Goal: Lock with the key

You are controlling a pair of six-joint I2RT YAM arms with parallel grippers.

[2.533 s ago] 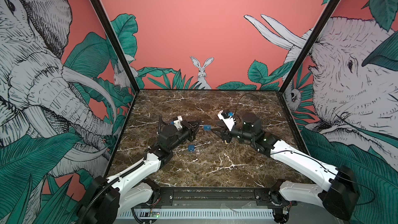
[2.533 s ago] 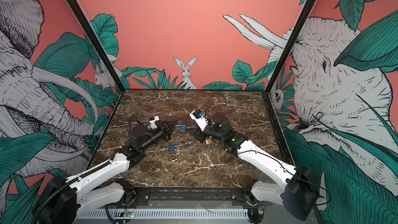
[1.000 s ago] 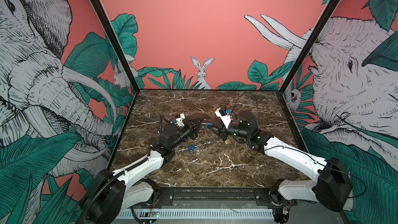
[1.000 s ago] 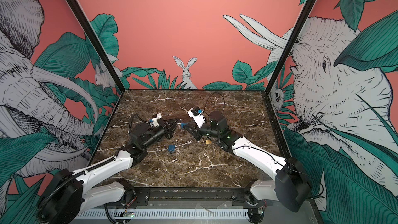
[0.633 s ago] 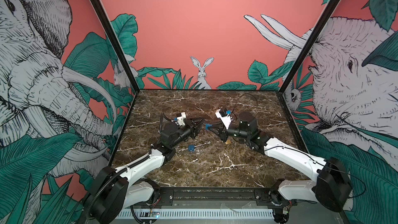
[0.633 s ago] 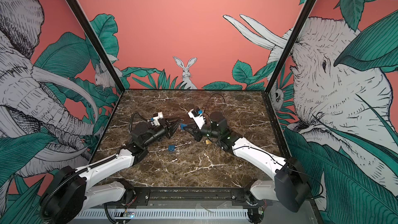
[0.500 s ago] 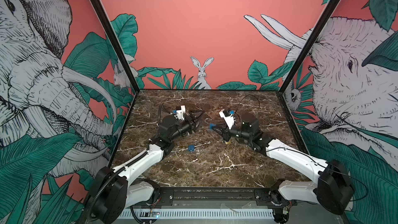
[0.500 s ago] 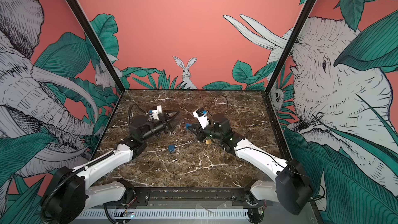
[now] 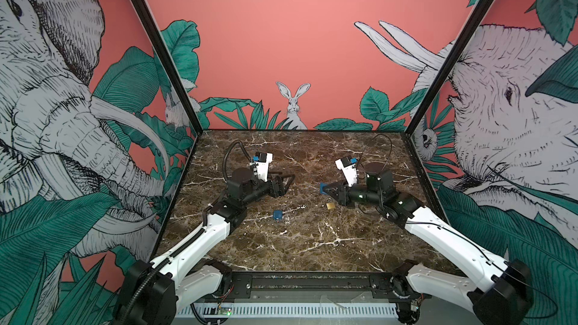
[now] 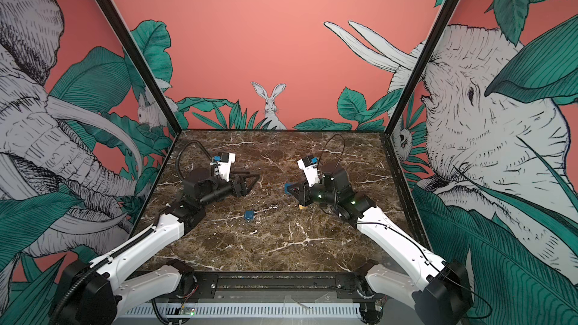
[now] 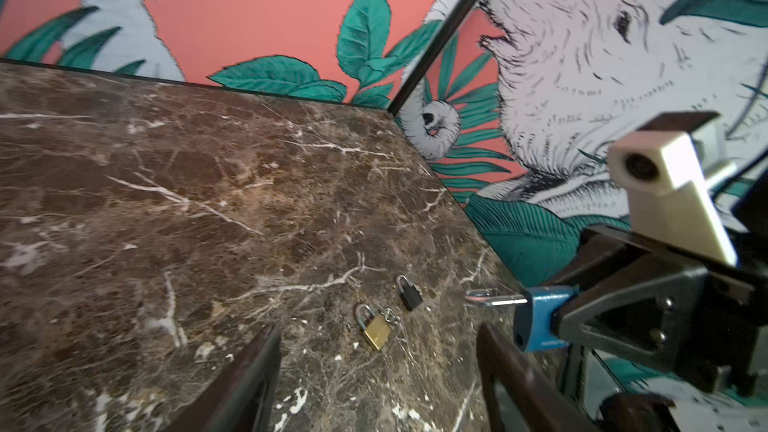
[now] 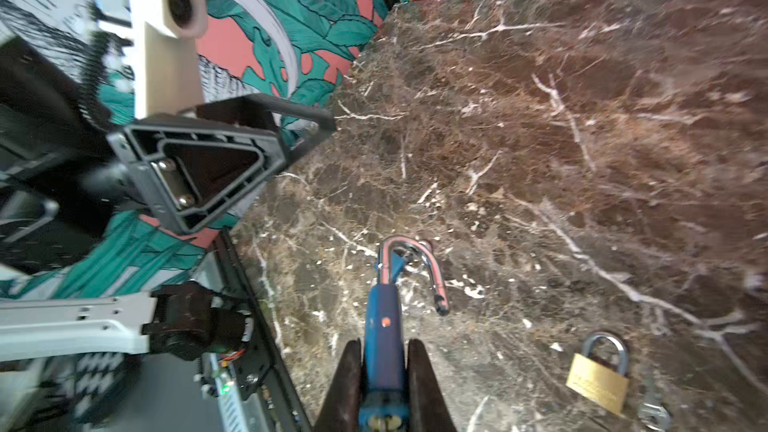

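Blue padlock point(image 12: 382, 326) is clamped shackle-open in right pincer point(image 12: 383, 344), left pincer point(image 11: 377, 332) is spread empty, so the left one goes to the shackle next.

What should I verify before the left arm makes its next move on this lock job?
1. Right gripper secure on the blue padlock: ok, shut on its body.
2. Shackle seated: not ok, it is swung open.
3. Left gripper free to pick: ok, open and empty.
4. Key in the blue padlock: not ok, its keyhole looks empty.
5. Right key located: cannot tell. A key ring lies beside the brass padlock, but whether it fits is unknown.
6. Small blue item lying between the arms: cannot tell what it is.
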